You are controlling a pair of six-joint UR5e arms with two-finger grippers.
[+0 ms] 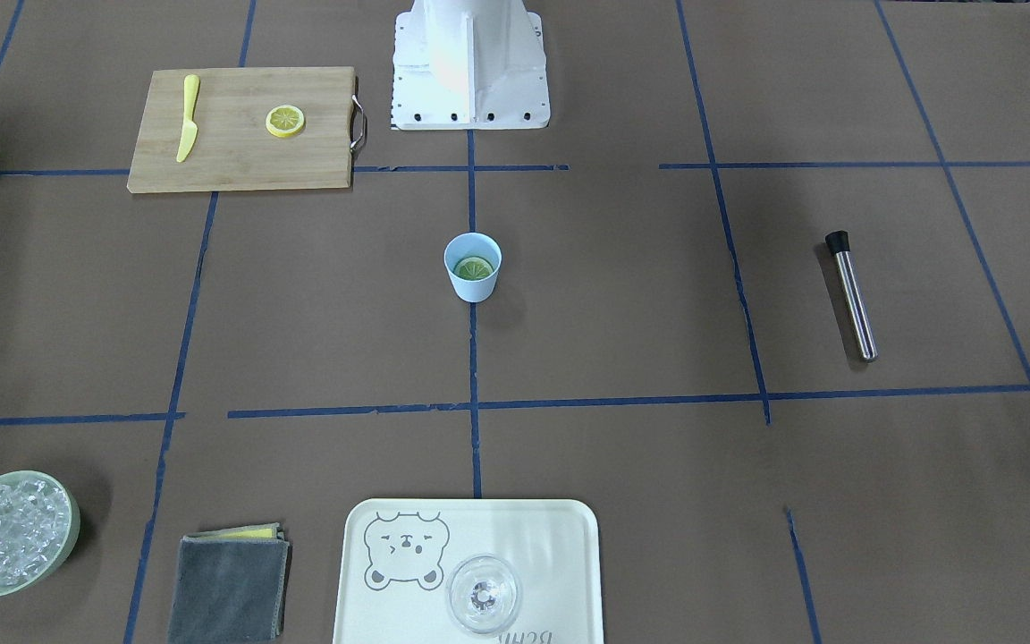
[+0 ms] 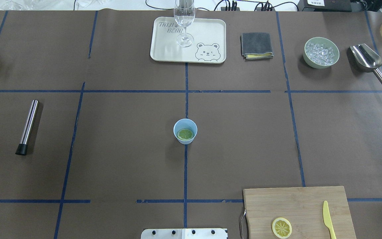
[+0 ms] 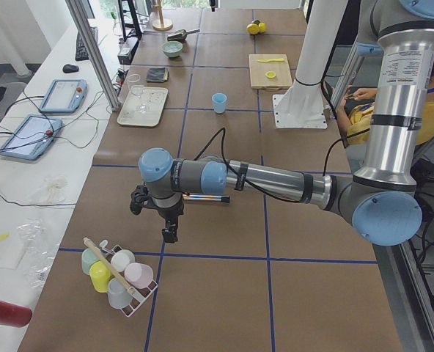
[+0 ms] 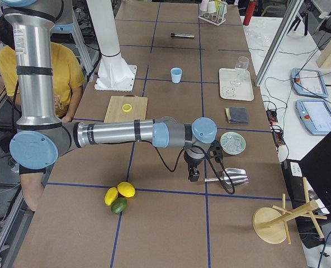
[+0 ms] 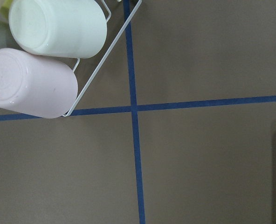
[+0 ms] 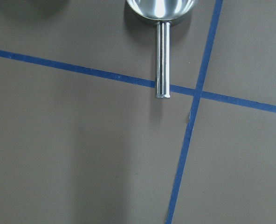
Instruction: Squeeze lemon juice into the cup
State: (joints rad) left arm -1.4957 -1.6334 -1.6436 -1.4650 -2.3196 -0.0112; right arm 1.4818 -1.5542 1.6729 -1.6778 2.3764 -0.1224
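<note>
Sitting inside the cup (image 2: pixel 185 123) mid-table is a lime slice; only side views catch left gripper (image 3: pixel 170 235) and right gripper (image 4: pixel 194 176), both open.

Robotics lab: tape-gridded table (image 2: pixel 128 149), teach pendants (image 3: pixel 63 95), aluminium frame post (image 3: pixel 92 51).

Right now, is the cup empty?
No, a lime slice lies flat at the bottom of the cup.
</note>
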